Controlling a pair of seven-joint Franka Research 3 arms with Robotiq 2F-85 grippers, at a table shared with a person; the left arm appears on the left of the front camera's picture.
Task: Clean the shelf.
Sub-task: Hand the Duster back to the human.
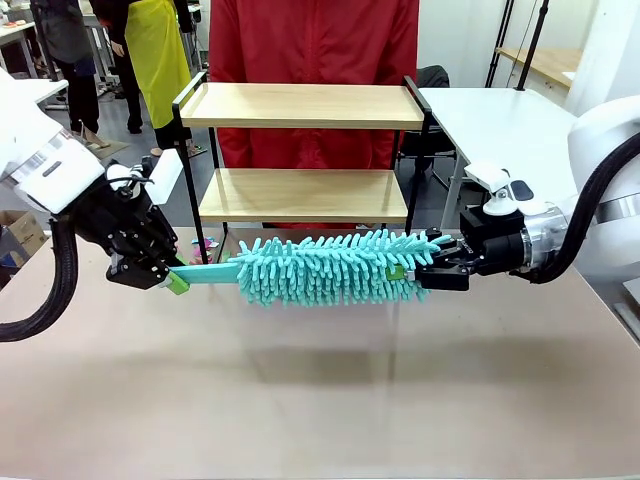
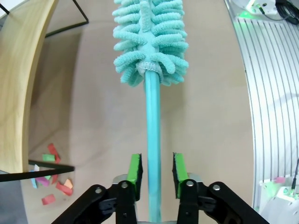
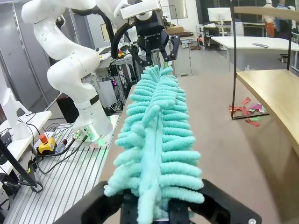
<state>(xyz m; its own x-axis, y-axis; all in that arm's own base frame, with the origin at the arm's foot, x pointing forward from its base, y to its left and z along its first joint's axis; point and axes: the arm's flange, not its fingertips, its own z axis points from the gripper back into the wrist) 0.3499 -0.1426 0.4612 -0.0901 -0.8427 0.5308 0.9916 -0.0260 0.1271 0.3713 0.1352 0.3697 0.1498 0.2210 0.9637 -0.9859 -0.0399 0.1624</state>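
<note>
A teal fluffy duster [image 1: 330, 268] hangs level above the beige table, in front of the shelf [image 1: 300, 105], a two-tier wooden rack in a black frame. My right gripper [image 1: 420, 268] is shut on the duster's fluffy tip [image 3: 156, 186]. At the other end my left gripper [image 1: 172, 280] stands open around the teal handle [image 2: 153, 140]. Its green pads [image 2: 135, 172] sit either side of the handle with a small gap. In the right wrist view the duster [image 3: 156, 135] runs away toward the left gripper [image 3: 152, 53]. A shelf board [image 2: 23, 84] curves along the left wrist view's edge.
Coloured paper scraps [image 2: 51, 175] lie on the table by the shelf's foot, also seen as scraps [image 3: 247, 112] under the lower board [image 3: 275, 98]. A person in red [image 1: 310, 40] stands behind the shelf. A white table [image 1: 500, 120] is at the back right.
</note>
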